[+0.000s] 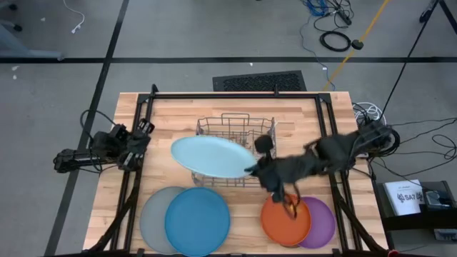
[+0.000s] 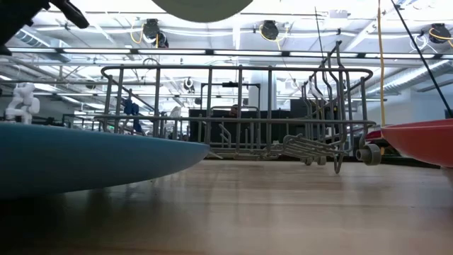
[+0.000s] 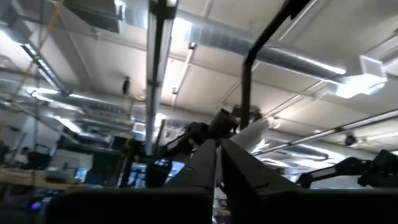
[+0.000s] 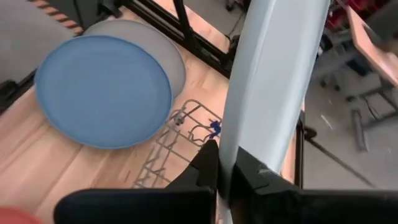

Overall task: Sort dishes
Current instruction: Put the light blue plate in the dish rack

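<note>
My right gripper (image 1: pixel 251 170) is shut on a large pale blue plate (image 1: pixel 213 157), which hangs over the wire dish rack (image 1: pixel 235 135); the low view shows the plate's underside (image 2: pixel 202 7) above the rack. A blue plate (image 1: pixel 198 221) lies on a grey plate (image 1: pixel 151 218) at the near left. An orange plate (image 1: pixel 284 221) overlaps a purple plate (image 1: pixel 323 223) at the near right. My left gripper (image 3: pixel 217 163) is shut and empty, folded back at the table's left edge (image 1: pixel 139 143). My right gripper pinches the pale blue plate's rim (image 4: pixel 231 149) between its two fingers (image 4: pixel 208 167), on the side of the plate toward the table's right. The fingers come from the right, slanting down. The plate is lifted clear of the rack and tilted, reaching away from the fingers.
The wire rack (image 2: pixel 241 113) stands mid-table toward the far side. Bare wood lies between the two plate stacks (image 1: pixel 246 228). Black frame rails (image 1: pixel 235 94) border the table.
</note>
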`<act>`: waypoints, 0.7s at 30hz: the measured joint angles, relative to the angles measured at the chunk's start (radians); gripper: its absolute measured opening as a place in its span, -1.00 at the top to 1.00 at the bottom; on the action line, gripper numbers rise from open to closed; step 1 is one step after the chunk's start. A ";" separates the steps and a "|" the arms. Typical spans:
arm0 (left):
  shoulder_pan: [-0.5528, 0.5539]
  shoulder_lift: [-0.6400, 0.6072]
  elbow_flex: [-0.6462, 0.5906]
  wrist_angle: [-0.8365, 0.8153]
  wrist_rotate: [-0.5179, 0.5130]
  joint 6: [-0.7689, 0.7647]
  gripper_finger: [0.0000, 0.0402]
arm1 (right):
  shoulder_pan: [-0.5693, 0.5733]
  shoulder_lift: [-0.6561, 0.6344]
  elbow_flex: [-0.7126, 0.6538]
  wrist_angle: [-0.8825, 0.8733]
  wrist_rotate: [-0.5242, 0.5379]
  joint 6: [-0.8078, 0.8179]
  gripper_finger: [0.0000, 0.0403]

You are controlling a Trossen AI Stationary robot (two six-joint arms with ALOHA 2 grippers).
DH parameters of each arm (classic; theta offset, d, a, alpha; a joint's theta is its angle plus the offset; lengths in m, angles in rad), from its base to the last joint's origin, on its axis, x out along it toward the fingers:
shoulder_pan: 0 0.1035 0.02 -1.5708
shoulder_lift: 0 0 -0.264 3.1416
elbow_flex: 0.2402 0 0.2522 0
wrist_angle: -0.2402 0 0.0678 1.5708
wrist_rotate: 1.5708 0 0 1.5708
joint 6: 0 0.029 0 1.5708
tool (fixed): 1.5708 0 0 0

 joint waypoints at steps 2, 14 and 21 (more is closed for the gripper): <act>0.000 0.000 0.000 -0.007 -0.029 0.013 0.73 | -0.058 -0.032 0.000 -0.006 -0.076 -0.071 0.98; 0.000 0.000 0.000 -0.009 -0.053 0.051 0.00 | -0.459 -0.064 0.002 -0.111 -0.528 -0.322 0.98; 0.000 0.000 0.000 -0.008 -0.049 0.042 -0.02 | -0.569 -0.062 0.001 -0.104 -0.737 -0.358 0.98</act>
